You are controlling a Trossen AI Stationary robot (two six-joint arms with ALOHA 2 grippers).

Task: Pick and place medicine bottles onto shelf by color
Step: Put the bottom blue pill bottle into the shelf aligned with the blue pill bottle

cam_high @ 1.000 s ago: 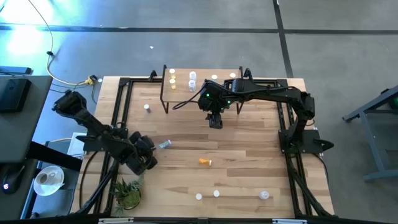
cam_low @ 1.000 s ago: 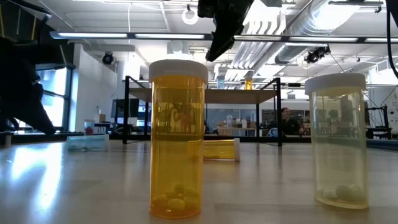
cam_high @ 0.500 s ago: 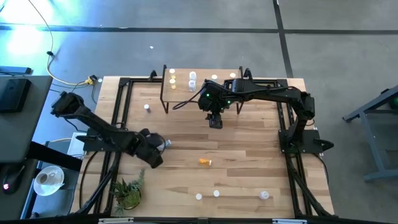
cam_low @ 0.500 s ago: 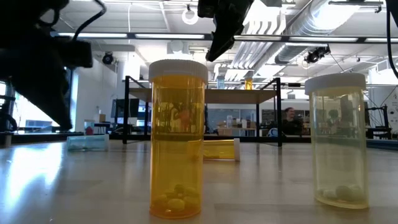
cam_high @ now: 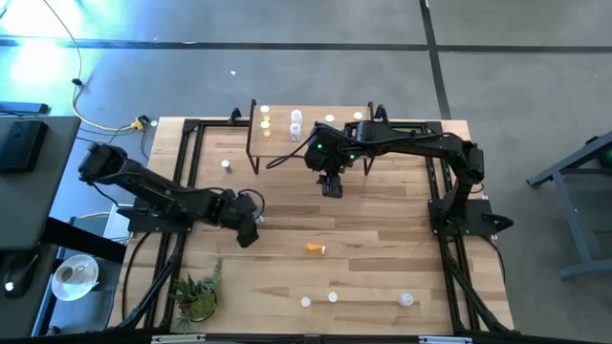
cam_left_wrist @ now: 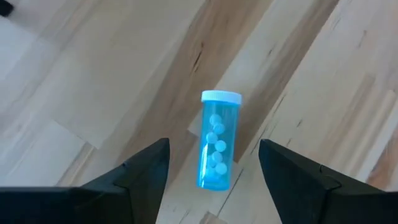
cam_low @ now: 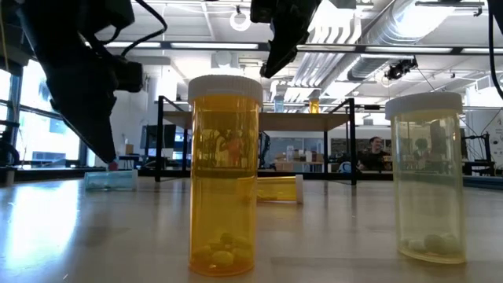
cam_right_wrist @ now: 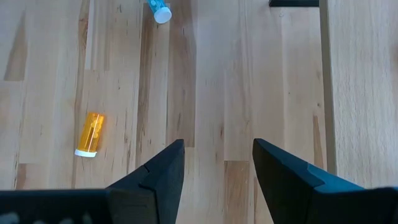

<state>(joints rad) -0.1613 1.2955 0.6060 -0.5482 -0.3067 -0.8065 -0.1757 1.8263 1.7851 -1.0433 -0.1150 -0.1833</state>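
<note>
From overhead, the left arm is covering the blue pill bottle [cam_left_wrist: 216,140] almost completely, so only the left wrist view is showing it clearly: it is lying on its side on the counter [cam_high: 382,220], white cap pointing away from the camera. The left end effector [cam_left_wrist: 214,168] is hovering over it with its fingers [cam_left_wrist: 147,165] spread wide on either side, touching nothing. The right end effector [cam_high: 331,186] is hanging above the counter just in front of the shelf [cam_high: 311,124], fingers apart and empty. On the shelf, several bottles are showing only as small capped dots. An orange bottle [cam_high: 316,248] is lying on its side mid-counter, well apart from both end effectors.
</note>
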